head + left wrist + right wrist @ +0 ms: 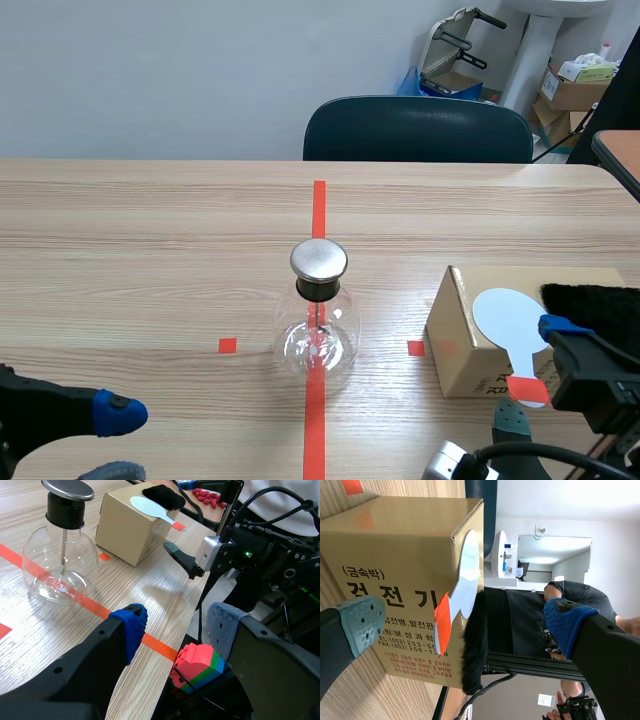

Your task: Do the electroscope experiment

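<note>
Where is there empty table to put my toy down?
The biggest bare stretch of table lies left of the glass flask, reaching down to the left gripper. The far strip between the flask and the chair is bare too. The right is crowded: the cardboard box carries the white paddle and black fur, with the right gripper beside it.

Clear glass flask (316,340), brushed-metal cap (319,259)

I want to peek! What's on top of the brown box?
A pale paddle and a black furry cloth lie on the brown box. They cover whatever is under them; its inside is hidden.
</note>
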Controlling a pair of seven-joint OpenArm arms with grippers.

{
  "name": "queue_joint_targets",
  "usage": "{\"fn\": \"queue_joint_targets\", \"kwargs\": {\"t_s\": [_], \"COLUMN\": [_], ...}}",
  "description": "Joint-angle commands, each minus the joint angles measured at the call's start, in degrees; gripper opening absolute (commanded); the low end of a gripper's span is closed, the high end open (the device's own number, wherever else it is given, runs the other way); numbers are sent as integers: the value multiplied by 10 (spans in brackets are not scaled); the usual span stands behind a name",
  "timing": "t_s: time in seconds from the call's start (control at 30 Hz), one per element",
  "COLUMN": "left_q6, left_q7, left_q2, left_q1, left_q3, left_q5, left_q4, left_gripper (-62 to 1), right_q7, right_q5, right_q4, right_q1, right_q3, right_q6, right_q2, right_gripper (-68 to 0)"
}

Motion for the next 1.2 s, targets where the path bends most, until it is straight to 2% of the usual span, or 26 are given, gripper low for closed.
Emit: {"fn": "queue_joint_targets", "kwargs": {"t_s": [0.0,0.17,1.17], "left_q6": [11,48,48], "left_q7": [-8,-13,-13], "left_q2": [1,3,3], "left_q1": [1,1,1], "left_q3": [-3,-3,-3], "left_q5": [10,24,24], "left_q4": [17,18,21], "left_gripper": [-309,-309,-309], "right_q7": [0,0,0], "right_q5": [-2,-2,-2], "right_q4": [8,8,8], "right_q1": [-1,-1,-1], "right_q3": [2,2,2], "right_q6": [-35,-35,-35], "right_q2": [0,0,0], "right_gripper": [4,4,4]}}
